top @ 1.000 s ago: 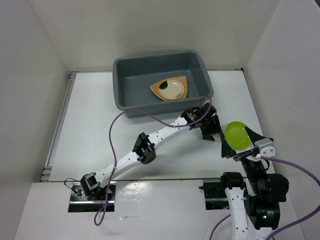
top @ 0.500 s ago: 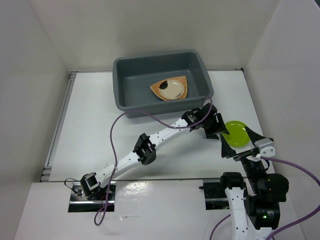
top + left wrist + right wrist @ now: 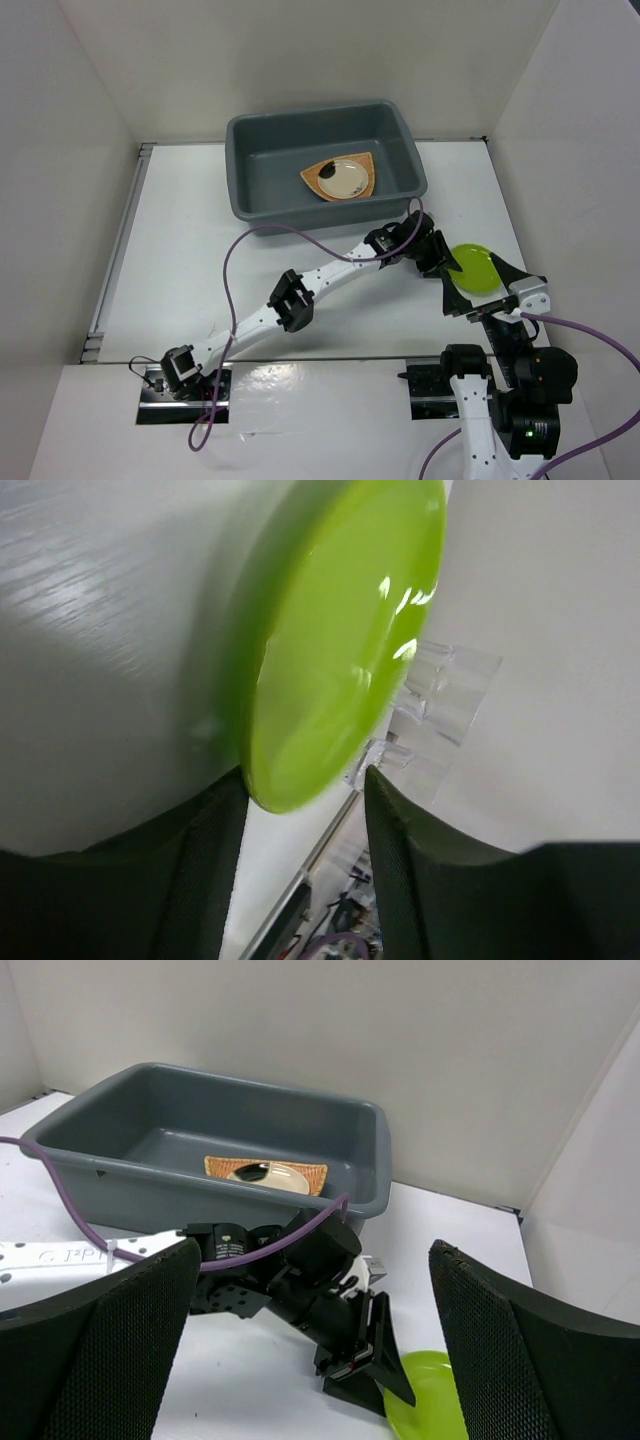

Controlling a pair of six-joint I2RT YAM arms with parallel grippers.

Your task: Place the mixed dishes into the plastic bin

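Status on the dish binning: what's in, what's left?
Done: the woven fan-shaped plate and the cream plate on it lie in the plastic bin. In hand: the open left gripper straddles the lime-green plate at its rim, out on the table. Left: that plate and the clear glass piece beside it. The right gripper hangs open.

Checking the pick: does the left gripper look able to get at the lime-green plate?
Likely yes: the left gripper is open with the rim of the lime-green plate between its fingers, nothing blocking; a clear glass piece lies beyond.
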